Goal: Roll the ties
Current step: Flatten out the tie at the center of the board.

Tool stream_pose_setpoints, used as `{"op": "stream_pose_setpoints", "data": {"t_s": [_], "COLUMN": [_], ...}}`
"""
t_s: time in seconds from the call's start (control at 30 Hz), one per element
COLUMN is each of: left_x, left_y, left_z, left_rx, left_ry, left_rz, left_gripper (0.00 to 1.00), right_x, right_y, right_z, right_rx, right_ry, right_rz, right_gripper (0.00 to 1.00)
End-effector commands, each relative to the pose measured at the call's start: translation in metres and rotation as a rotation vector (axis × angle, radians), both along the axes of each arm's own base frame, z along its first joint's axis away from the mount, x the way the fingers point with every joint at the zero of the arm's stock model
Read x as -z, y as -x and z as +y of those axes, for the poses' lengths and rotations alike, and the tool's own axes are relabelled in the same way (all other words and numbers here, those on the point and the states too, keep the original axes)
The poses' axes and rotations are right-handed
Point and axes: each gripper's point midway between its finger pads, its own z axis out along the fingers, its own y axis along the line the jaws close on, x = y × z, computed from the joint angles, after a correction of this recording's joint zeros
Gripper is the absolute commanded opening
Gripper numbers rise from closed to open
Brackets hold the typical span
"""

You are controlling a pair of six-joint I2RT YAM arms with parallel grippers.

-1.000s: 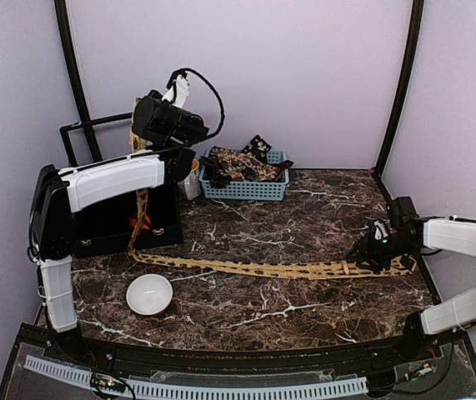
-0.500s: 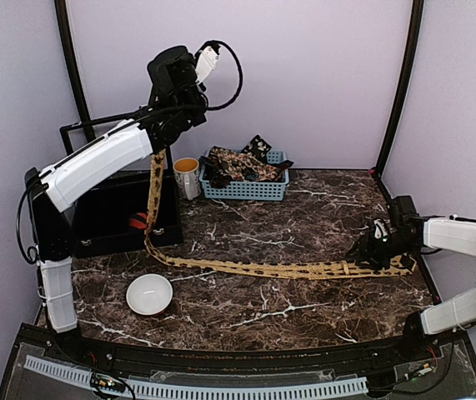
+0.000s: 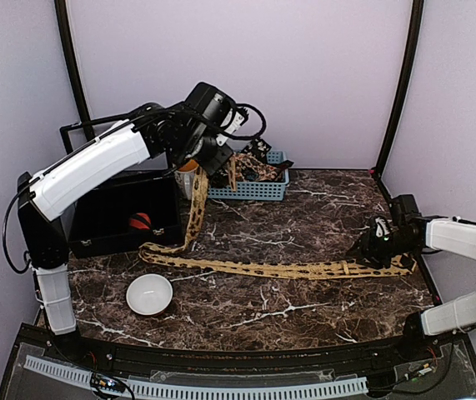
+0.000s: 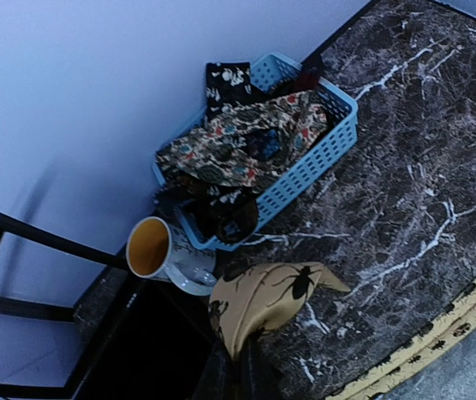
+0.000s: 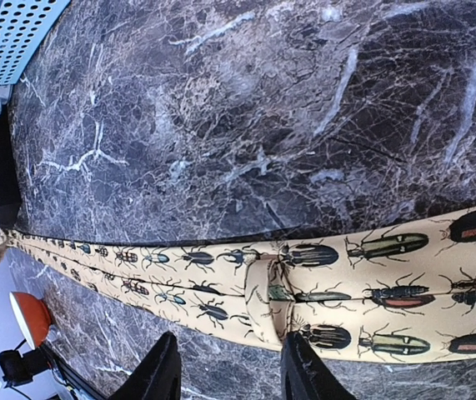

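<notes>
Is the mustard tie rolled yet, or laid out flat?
Unrolled: the mustard tie lies as a long flat strip across the marble table, one end lifted in the shut left gripper.

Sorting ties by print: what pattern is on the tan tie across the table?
The tie is mustard-tan printed with beetles; clearest in the right wrist view.

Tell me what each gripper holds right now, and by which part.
The left gripper pinches the mustard tie just behind its pointed end. The right gripper holds nothing, open by that tie.
</notes>
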Motion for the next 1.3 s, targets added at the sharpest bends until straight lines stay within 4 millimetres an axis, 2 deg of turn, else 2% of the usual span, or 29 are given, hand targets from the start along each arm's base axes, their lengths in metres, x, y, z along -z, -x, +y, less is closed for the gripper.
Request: {"op": "stream_pose_setpoints", "data": {"t_s": [0.0, 0.17, 0.3, 0.37, 0.43, 0.5, 0.6, 0.67, 0.77, 0.83, 0.93, 1.07, 1.13, 1.27], "left_x": [0.012, 0.024, 0.056, 0.065, 0.074, 0.084, 0.107, 0.123, 0.134, 0.132, 0.127, 0.129, 0.138, 0.155], "left_y": [0.047, 0.048, 0.043, 0.043, 0.046, 0.058, 0.088, 0.116, 0.143, 0.147, 0.141, 0.111, 0.093, 0.076], "left_z": [-0.002, -0.042, -0.066, -0.079, -0.094, -0.116, -0.155, -0.177, -0.19, -0.187, -0.174, -0.135, -0.11, -0.076], "left_rx": [0.041, 0.095, 0.063, 0.065, 0.09, 0.162, 0.33, 0.468, 0.589, 0.599, 0.587, 0.487, 0.409, 0.273], "left_ry": [0.237, 0.345, 0.325, 0.307, 0.293, 0.281, 0.243, 0.209, 0.217, 0.233, 0.287, 0.435, 0.463, 0.483], "left_rz": [0.291, 0.341, 0.336, 0.314, 0.299, 0.3, 0.346, 0.397, 0.483, 0.497, 0.513, 0.557, 0.555, 0.556], "left_gripper": [0.01, 0.0, 0.0, 0.0, 0.0, 0.0, 0.16, 0.41, 0.56, 0.65, 0.71, 0.77, 0.78, 0.78], "right_x": [0.0, -0.005, -0.01, -0.012, -0.014, -0.014, -0.016, -0.019, -0.021, -0.023, -0.026, -0.036, -0.04, -0.045], "right_y": [0.002, -0.001, -0.002, -0.001, 0.0, 0.001, 0.001, 0.0, -0.001, -0.003, -0.005, -0.011, -0.017, -0.031], "right_z": [0.0, 0.002, 0.003, 0.004, 0.004, 0.004, 0.006, 0.009, 0.013, 0.014, 0.019, 0.026, 0.032, 0.048], "right_rx": [0.005, 0.001, 0.003, 0.004, 0.008, 0.01, 0.015, 0.017, 0.014, 0.008, -0.003, -0.033, -0.055, -0.118], "right_ry": [-0.016, -0.024, -0.036, -0.041, -0.043, -0.048, -0.069, -0.087, -0.115, -0.128, -0.153, -0.16, -0.142, -0.054], "right_rz": [0.004, -0.011, -0.024, -0.03, -0.034, -0.032, -0.036, -0.041, -0.043, -0.048, -0.055, -0.075, -0.082, -0.083], "right_gripper": [0.42, 0.42, 0.43, 0.43, 0.44, 0.46, 0.51, 0.53, 0.55, 0.56, 0.57, 0.57, 0.56, 0.54]}}
